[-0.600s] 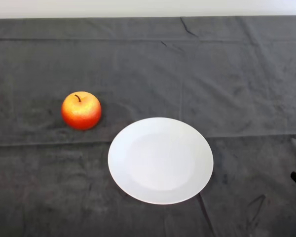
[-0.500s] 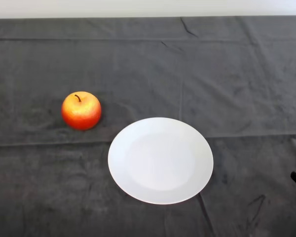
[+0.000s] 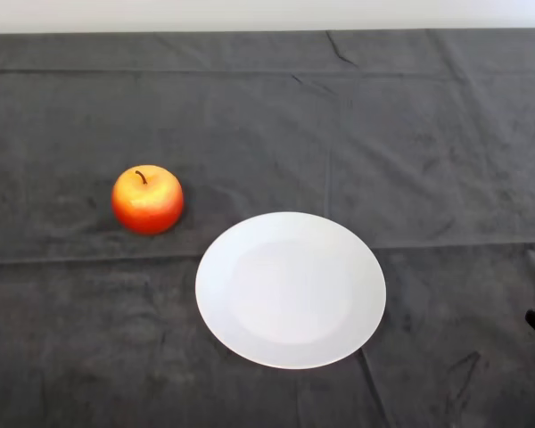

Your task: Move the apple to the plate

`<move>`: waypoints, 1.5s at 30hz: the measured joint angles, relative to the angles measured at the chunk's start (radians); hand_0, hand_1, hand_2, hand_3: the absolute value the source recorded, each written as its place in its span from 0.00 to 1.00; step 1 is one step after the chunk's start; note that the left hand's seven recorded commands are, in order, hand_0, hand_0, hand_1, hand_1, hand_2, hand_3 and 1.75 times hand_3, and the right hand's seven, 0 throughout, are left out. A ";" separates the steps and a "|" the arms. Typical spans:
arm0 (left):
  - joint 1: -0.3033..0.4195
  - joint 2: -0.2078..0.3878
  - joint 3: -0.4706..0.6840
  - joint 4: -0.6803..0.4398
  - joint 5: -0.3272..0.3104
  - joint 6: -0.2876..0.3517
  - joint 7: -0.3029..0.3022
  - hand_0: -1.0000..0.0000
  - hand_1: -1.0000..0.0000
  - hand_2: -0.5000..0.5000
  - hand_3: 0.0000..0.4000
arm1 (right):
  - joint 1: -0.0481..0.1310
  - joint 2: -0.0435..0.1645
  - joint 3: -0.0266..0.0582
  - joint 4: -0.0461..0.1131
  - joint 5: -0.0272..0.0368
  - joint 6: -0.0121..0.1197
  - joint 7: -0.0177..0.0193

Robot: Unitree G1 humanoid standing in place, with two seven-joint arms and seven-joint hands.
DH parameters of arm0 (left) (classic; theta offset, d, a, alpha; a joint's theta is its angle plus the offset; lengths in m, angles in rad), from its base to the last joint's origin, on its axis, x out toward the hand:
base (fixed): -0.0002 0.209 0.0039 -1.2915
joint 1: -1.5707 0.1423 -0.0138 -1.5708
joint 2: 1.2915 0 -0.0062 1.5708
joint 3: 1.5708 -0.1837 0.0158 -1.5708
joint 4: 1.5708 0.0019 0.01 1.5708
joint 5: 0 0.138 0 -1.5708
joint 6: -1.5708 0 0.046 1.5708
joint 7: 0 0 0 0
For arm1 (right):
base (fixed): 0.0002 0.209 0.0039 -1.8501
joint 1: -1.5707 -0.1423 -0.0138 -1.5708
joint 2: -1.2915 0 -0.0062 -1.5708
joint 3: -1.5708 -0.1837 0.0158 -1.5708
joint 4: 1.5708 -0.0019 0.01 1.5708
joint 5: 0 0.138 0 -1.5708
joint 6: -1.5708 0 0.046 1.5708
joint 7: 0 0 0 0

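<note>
No visible change anywhere on the table [image 3: 250, 107].

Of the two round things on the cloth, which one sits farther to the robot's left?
The apple, red-orange with its stem up, lies on the dark cloth, left of and apart from the white plate, which holds nothing.

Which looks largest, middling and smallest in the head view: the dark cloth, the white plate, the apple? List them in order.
1. dark cloth, covering the whole table.
2. white plate, clearly broader than the fruit.
3. apple, smallest; it sits slightly farther from the camera, but not enough to change the order.
</note>
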 measured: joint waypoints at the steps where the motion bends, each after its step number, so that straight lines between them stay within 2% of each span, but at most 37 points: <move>1: -0.001 0.000 -0.002 0.000 0.001 0.000 -0.004 1.00 1.00 0.50 0.00 | 0.000 0.000 0.0000 0.000 0.0000 0.000 0.0000; 9: -0.034 -0.019 -0.042 0.000 0.041 0.014 -0.016 1.00 1.00 0.50 0.00 | 0.000 0.000 -0.0002 0.000 0.0000 0.000 -0.0006; 13: -0.042 -0.054 -0.078 0.000 0.045 0.020 -0.021 1.00 1.00 0.50 0.00 | 0.000 0.000 0.0000 0.000 -0.0001 -0.001 -0.0005; 16: -0.050 -0.087 -0.106 0.000 0.080 0.022 -0.027 1.00 1.00 0.50 0.00 | 0.000 0.000 0.0000 0.000 -0.0002 -0.001 -0.0005; 19: -0.070 -0.109 -0.135 0.000 0.087 0.033 -0.032 1.00 1.00 0.50 0.00 | 0.000 0.000 0.0003 -0.001 -0.0003 -0.001 0.0004; 22: -0.079 -0.121 -0.164 0.000 0.120 0.036 -0.045 1.00 1.00 0.50 0.00 | 0.000 0.000 0.0010 -0.001 -0.0003 -0.004 0.0011; 26: -0.097 -0.128 -0.197 0.000 0.124 0.039 -0.063 1.00 1.00 0.50 0.00 | 0.000 0.000 0.0011 -0.001 -0.0003 -0.005 0.0008; 29: -0.105 -0.133 -0.206 -0.002 0.157 0.040 -0.082 1.00 1.00 0.50 0.00 | 0.000 0.000 0.0011 -0.001 -0.0004 -0.005 0.0008; 34: -0.108 -0.161 -0.242 -0.007 0.176 0.056 -0.090 1.00 1.00 0.50 0.00 | 0.000 -0.001 0.0003 -0.001 -0.0004 -0.006 0.0005; 40: -0.108 -0.225 -0.296 -0.107 0.215 0.090 -0.094 1.00 1.00 0.50 0.00 | 0.000 -0.001 0.0000 -0.001 -0.0009 -0.007 0.0009; 45: -0.107 -0.254 -0.358 -0.206 0.239 0.115 -0.102 1.00 1.00 0.50 0.00 | 0.000 -0.001 0.0000 -0.002 -0.0014 -0.012 0.0008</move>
